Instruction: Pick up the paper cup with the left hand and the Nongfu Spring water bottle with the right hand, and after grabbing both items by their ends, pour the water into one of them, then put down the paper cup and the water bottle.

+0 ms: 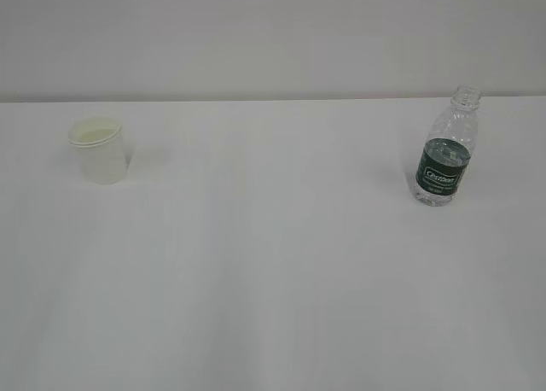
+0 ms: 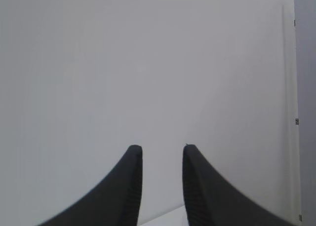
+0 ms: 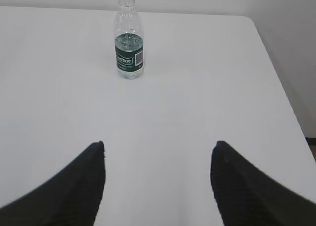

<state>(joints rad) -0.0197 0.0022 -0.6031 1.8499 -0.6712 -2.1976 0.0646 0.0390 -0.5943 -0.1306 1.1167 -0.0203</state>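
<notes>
Exterior view: white bench (image 1: pixel 273 280), no arm in frame. Paper cup (image 1: pixel 100 150) upright at far left, C'estbon water bottle (image 1: pixel 446 148) upright at far right, well apart. Bottle capless, green label, water (image 1: pixel 447 154) partway up.

Left wrist view: left tool (image 2: pixel 162 159) faces a plain pale wall, fingers (image 2: pixel 129 186) a narrow gap apart, nothing between them. Cup not seen here. Sliver of bench edge (image 2: pixel 163 218) low between the fingers.

Right wrist view: right tool (image 3: pixel 158 159) spread wide, empty, above the bench (image 3: pixel 197 102). Bottle (image 3: pixel 129 38) stands well ahead of the tool, slightly left of its centre line, untouched.
</notes>
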